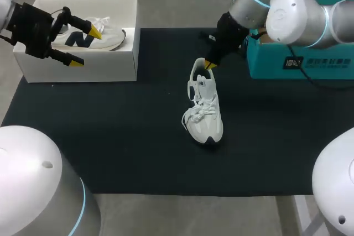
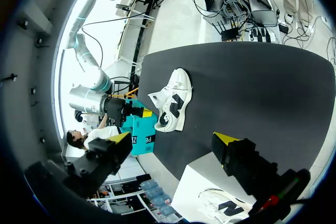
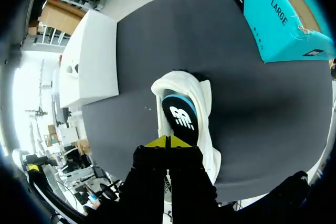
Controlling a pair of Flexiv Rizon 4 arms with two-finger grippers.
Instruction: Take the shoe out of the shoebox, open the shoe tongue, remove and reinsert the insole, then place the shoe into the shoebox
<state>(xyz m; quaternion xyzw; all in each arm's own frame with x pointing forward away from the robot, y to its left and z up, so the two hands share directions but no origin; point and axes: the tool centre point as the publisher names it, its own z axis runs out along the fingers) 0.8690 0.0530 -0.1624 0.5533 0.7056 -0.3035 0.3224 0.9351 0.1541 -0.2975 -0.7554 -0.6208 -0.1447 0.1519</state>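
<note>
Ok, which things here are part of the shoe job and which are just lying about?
Job: shoe on the black mat, its insole, white shoebox, right gripper at the shoe's heel, left gripper over the shoebox.
Lying about: teal box, second shoe in the shoebox.

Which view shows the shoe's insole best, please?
The right wrist view: it looks into the shoe, showing the dark insole just ahead of the right end effector. The head view shows only a dark opening; in the left wrist view the insole is too small to tell.
</note>
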